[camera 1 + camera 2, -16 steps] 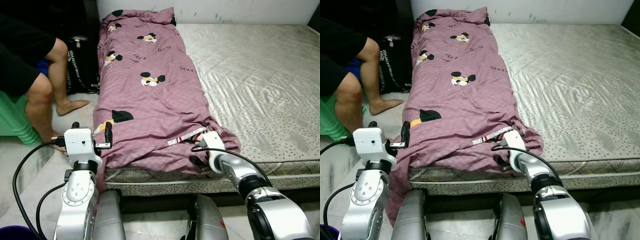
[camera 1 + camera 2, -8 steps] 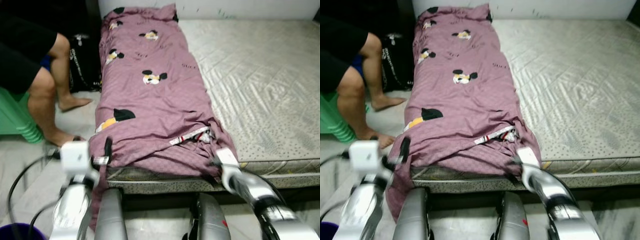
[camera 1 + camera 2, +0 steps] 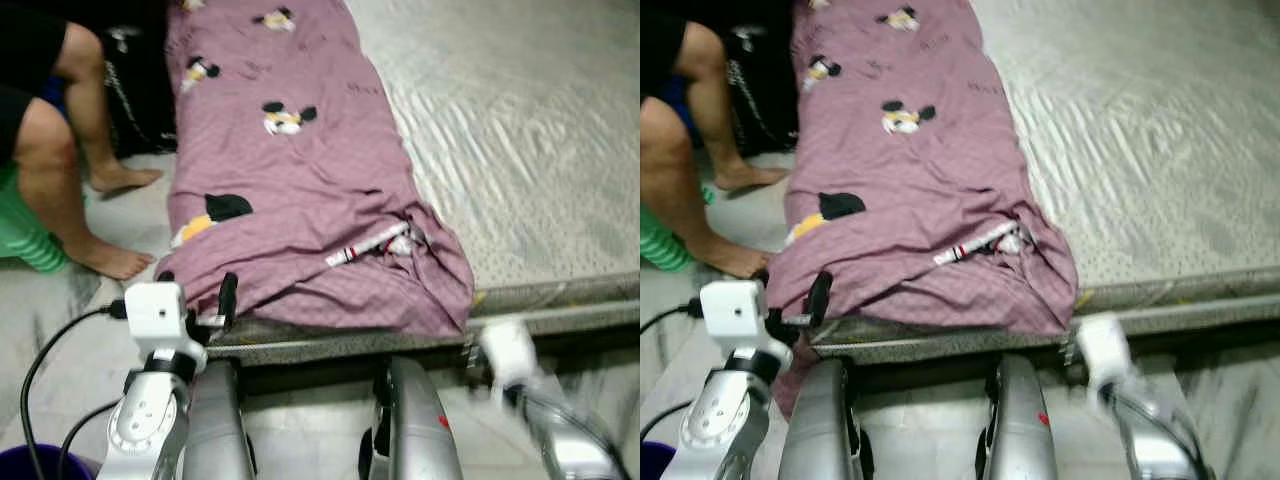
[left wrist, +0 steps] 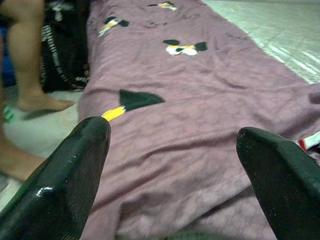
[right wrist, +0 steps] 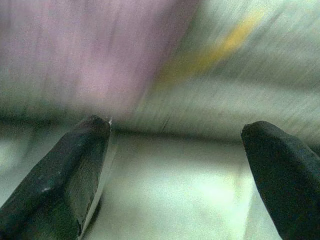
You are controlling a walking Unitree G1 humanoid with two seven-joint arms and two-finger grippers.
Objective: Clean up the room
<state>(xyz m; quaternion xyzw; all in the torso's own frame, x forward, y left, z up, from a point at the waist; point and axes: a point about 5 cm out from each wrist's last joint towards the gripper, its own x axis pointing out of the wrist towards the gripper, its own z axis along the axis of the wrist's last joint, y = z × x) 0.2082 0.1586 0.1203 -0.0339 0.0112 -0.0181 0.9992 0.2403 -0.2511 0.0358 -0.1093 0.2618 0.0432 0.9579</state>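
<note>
Left claw, spread wide, faces the purple duvet; right claw, also spread, hangs below the mattress; grip the hem firmly.

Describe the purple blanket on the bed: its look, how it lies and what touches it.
The purple blanket looks like soft mauve fabric printed with cartoon mouse heads. It lies lengthwise along the robot's left side of the bare quilted mattress. Its near end is bunched and wrinkled, with a white-and-red striped strip showing in the folds, and it droops over the mattress's front edge. The left gripper, open, sits at its near left corner; contact is unclear.
</note>
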